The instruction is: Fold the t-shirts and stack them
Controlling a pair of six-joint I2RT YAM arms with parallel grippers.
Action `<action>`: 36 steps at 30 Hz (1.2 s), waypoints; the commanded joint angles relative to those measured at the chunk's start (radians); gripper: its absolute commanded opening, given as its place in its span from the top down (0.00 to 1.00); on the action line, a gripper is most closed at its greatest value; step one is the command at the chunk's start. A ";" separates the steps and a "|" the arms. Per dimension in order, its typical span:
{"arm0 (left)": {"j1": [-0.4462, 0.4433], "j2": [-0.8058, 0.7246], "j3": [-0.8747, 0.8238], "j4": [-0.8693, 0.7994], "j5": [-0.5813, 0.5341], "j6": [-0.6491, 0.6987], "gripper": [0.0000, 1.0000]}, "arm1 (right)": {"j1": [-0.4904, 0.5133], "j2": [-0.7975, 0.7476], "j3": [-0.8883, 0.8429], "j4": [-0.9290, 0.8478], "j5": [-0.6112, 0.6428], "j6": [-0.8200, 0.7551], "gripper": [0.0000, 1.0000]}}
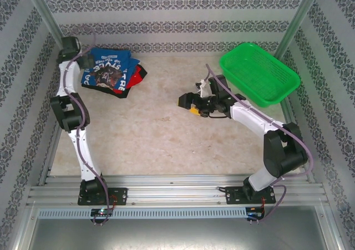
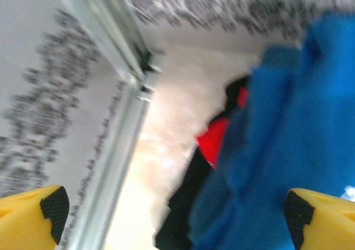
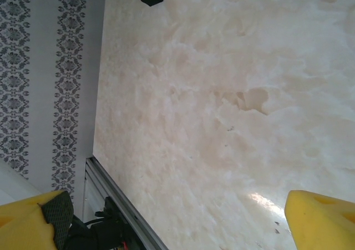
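T-shirts (image 1: 108,72) sat piled at the far-left corner of the table (image 1: 166,139), royal-blue printed one on top, red and black edges poking out. Green mesh basket (image 1: 259,72) was far right, well apart. Left gripper (image 2: 175,211) hung by the blue cloth, jaws wide, holding nothing. Right gripper (image 3: 183,217) was likewise wide and unloaded over bare tabletop. Read as the stacking step, nearly done; next move called for the left lifting clear without snagging the top shirt.

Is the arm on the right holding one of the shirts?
No: the right gripper stands open over the table, nothing between its fingers; the shirts lie in the far left corner.
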State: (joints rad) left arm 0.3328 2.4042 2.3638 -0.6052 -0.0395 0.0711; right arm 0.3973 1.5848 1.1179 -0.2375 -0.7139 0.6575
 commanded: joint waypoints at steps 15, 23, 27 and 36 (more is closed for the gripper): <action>-0.109 -1.325 -1.303 0.546 0.222 -0.323 0.00 | -0.382 -0.636 -0.405 0.020 0.722 -0.409 0.02; -0.229 -1.645 -2.116 1.005 -0.054 -0.234 0.00 | -0.381 -0.746 -0.904 0.585 0.869 -0.544 0.02; -0.233 -1.415 -2.190 1.326 -0.022 -0.264 0.00 | -0.383 -0.605 -0.936 0.827 0.820 -0.546 0.02; -0.272 -0.816 -2.110 1.793 0.088 -0.130 0.00 | -0.406 -0.224 -0.823 1.133 0.768 -0.590 0.02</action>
State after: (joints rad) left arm 0.0959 1.5082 0.2306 0.9249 -0.0151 -0.1375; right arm 0.0124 1.2930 0.2581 0.7040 0.0799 0.1070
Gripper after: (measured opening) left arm 0.999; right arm 0.981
